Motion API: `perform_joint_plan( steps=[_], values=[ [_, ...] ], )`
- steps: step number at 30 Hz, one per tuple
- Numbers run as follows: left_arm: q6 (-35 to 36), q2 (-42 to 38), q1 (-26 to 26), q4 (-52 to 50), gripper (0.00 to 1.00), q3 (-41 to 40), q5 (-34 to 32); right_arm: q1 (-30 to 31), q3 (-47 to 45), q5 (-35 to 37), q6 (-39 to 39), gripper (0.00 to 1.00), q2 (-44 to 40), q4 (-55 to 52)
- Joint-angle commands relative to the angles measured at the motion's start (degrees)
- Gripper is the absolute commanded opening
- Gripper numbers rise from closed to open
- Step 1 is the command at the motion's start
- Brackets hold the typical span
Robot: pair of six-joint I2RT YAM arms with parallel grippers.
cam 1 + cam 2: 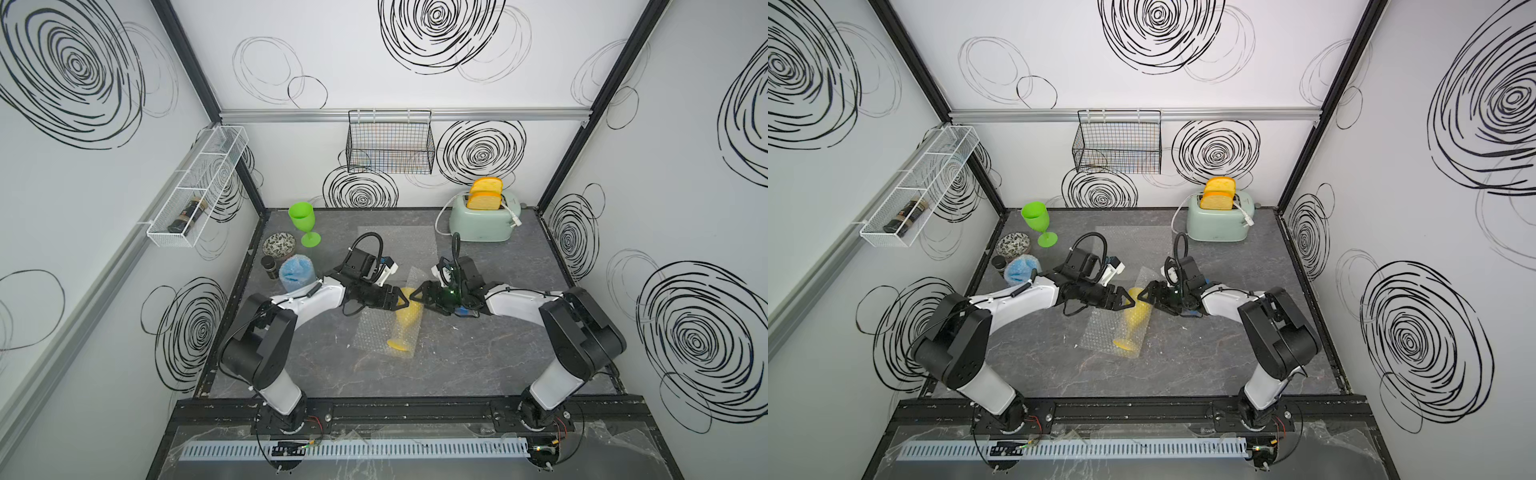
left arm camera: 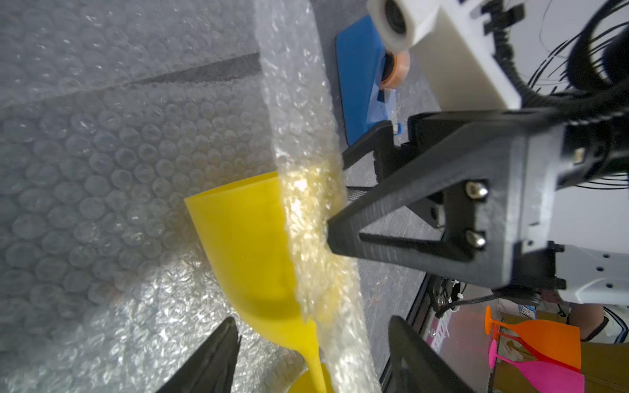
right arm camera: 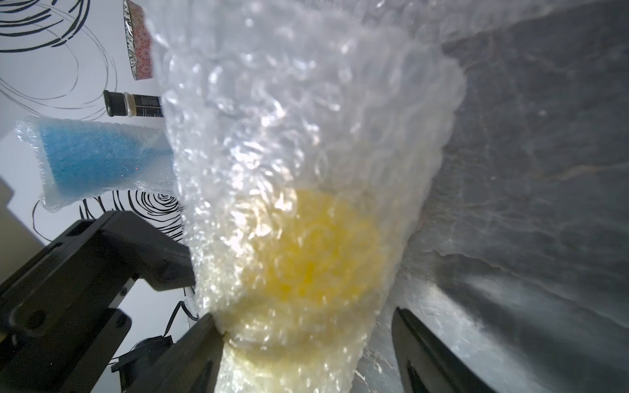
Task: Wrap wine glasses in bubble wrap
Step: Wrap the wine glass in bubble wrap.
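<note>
At the left of the table [image 1: 498, 353] you have a green goblet [image 1: 303, 222], a patterned bowl [image 1: 279, 245], a dark jar [image 1: 269, 266] and a wrapped blue goblet [image 1: 296, 272]. A toaster [image 1: 482, 222] sits upper right. The yellow goblet [image 1: 405, 322] lies at centre on bubble wrap [image 1: 370, 332], with film folded over its cup. Both your arms reach inward, their tips nearly meeting above the cup. The left gripper [image 1: 402, 300] has its jaws wide either side of the stem, clear of it. The right gripper [image 1: 414, 296] has its jaws wide astride the wrapped cup, one finger [image 3: 200, 343] against the film.

Three goblets [image 1: 301, 222] [image 1: 405, 322] [image 1: 297, 278], three bubble-wrap sheets [image 1: 415, 239] [image 1: 368, 330] [image 1: 286, 264], two jars [image 1: 269, 266] [image 1: 187, 216], one bowl [image 1: 279, 245], one toaster [image 1: 482, 224].
</note>
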Motion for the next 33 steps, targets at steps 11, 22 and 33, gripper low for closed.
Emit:
perform_joint_plan(
  steps=[11,22,33],
  values=[
    [0.2,5.0,0.5,1.4,0.61,1.7,1.7,2.0,2.5,2.0,-4.5,0.81,0.6,-6.8],
    [-1.2,6.6,2.3,1.9,0.60,3.5,5.1,1.9,3.8,1.6,-6.9,0.81,1.4,-8.5],
    [1.3,12.1,3.7,-2.6,0.61,9.2,2.5,1.8,4.3,0.8,-6.8,0.79,1.4,-7.8]
  ],
)
